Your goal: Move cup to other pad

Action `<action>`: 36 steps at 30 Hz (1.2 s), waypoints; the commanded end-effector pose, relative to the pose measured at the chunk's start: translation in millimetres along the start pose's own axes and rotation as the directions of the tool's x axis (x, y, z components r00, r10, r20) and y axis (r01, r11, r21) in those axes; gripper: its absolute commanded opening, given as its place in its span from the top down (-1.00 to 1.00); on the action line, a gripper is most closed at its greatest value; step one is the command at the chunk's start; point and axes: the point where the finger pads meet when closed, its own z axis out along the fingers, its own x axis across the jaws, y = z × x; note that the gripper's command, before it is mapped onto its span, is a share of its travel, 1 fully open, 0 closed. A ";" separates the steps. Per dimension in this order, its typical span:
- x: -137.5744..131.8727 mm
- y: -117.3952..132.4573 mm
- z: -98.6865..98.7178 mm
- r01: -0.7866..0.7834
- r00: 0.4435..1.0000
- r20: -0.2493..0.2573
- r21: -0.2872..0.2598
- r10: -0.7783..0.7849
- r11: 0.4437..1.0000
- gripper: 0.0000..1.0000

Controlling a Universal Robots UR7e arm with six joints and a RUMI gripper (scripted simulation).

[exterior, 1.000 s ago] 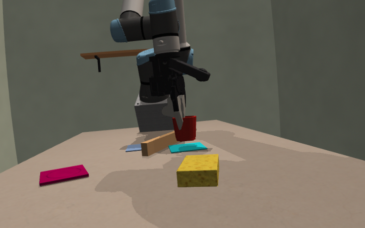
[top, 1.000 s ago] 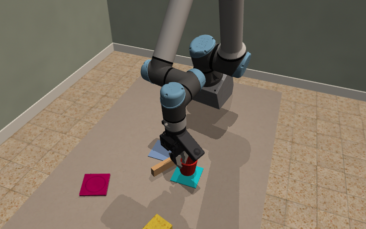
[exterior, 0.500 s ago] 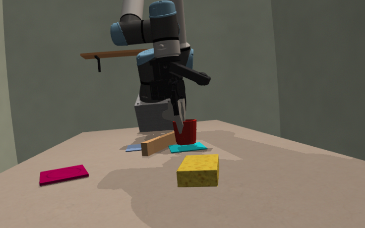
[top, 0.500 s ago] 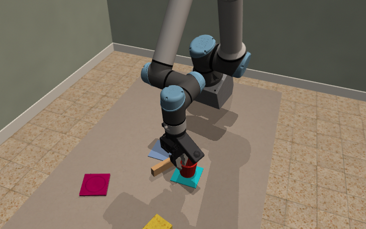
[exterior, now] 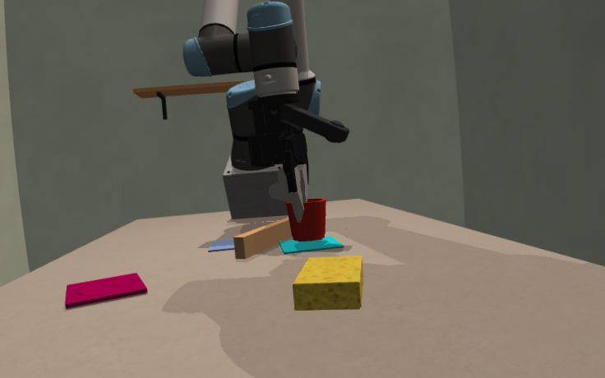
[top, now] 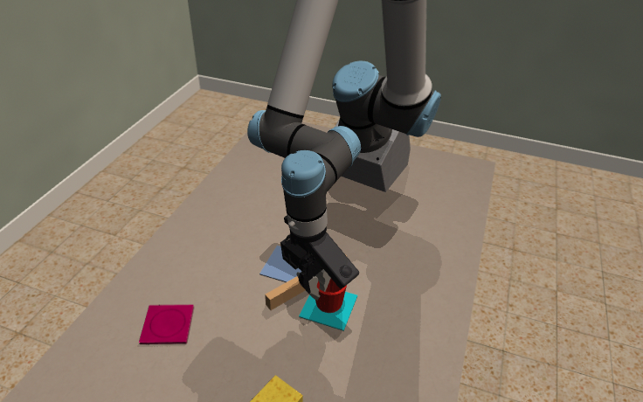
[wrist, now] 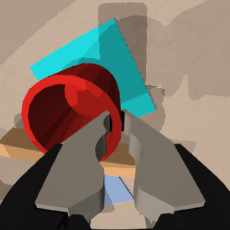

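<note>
The red cup (top: 330, 298) stands upright over the cyan pad (top: 328, 310), its base at or just above the pad's surface; I cannot tell if it touches. My gripper (top: 314, 284) is shut on the cup's near wall, one finger inside and one outside, as the wrist view shows (wrist: 116, 125). In the exterior view the cup (exterior: 309, 219) sits over the middle of the cyan pad (exterior: 311, 244). In the wrist view the cup (wrist: 70, 107) covers part of the cyan pad (wrist: 100, 55). I see no marbles inside the cup from here.
A wooden rail (top: 283, 294) lies just left of the cup, between the cyan pad and a pale blue pad (top: 278, 264). A magenta pad (top: 166, 323) lies further left. A yellow sponge (exterior: 329, 281) sits in front. A wall shelf (exterior: 182, 89) hangs behind.
</note>
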 end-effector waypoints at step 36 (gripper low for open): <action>1.1 -0.3 7.2 0.000 1.000 -0.001 0.000 0.000 1.000 0.78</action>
